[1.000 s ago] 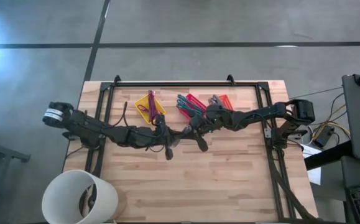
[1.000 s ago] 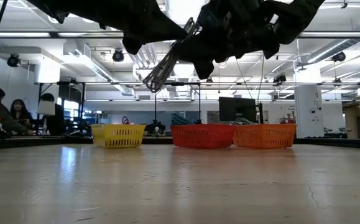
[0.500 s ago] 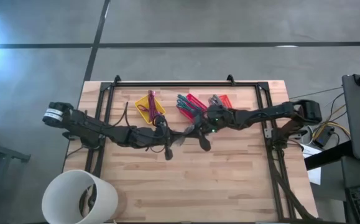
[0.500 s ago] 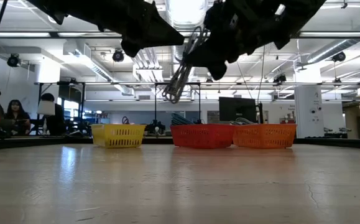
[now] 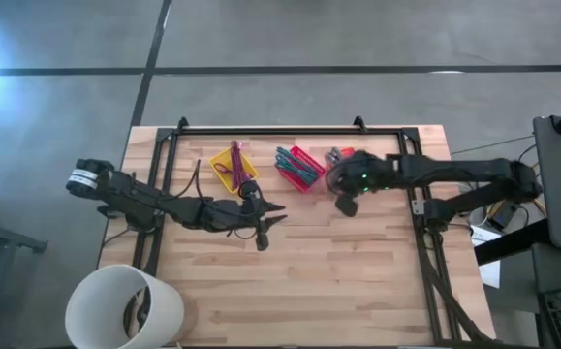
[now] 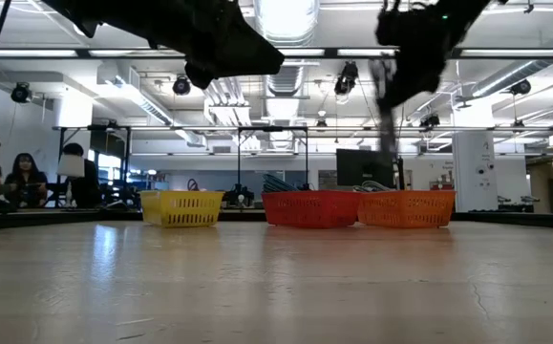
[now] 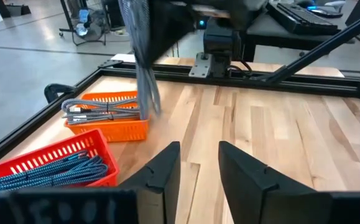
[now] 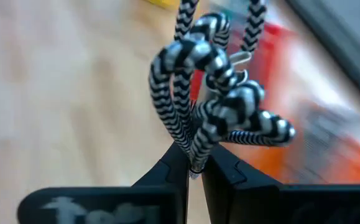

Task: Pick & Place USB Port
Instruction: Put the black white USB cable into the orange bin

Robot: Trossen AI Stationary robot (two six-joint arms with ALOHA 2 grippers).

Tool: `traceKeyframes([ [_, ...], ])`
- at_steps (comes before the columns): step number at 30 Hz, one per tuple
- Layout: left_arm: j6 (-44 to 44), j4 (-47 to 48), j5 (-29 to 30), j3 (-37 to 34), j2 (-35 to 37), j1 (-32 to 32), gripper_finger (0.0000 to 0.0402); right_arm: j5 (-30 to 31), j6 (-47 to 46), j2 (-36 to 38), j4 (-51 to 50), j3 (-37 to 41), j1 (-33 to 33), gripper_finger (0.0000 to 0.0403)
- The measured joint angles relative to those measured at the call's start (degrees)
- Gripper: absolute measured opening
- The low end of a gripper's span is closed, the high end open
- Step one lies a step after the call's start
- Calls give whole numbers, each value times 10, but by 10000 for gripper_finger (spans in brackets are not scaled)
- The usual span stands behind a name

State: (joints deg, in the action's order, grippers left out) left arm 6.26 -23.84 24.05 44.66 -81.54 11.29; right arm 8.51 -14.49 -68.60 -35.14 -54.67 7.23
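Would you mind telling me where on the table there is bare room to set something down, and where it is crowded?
The wooden table is bare along the side opposite the baskets, below the left gripper, open over the middle. It is crowded at the frame rail: the yellow basket, red basket and orange basket stand there, with the right gripper holding the cable above them.

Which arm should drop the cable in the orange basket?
Right. Its gripper is shut on the cable and sits beside the orange basket. The left gripper is open, empty, mid-table.
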Motion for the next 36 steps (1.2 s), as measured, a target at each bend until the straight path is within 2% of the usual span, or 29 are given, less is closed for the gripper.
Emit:
traceKeyframes([
  [3, 0, 0, 4, 0, 0, -1, 114, 72, -24, 24, -119, -32, 22, 20],
  [5, 0, 0, 5, 0, 0, -1, 115, 77, -27, 33, -156, -46, 51, 20],
  [8, 8, 0, 7, 0, 0, -1, 114, 29, -7, 26, -179, -51, 108, 20],
  [12, 17, -1, 9, 0, 0, -1, 115, -22, 47, -5, -158, -35, 182, 20],
  [16, 17, -1, 9, 0, 0, -1, 115, -76, 102, -56, -140, -25, 227, 20],
  [27, 17, 1, 9, 0, 0, -2, 115, -110, 190, -177, -144, -57, 233, 20],
  [36, 17, 5, 9, 0, 0, -2, 115, -114, 207, -256, -143, -110, 234, 20],
])
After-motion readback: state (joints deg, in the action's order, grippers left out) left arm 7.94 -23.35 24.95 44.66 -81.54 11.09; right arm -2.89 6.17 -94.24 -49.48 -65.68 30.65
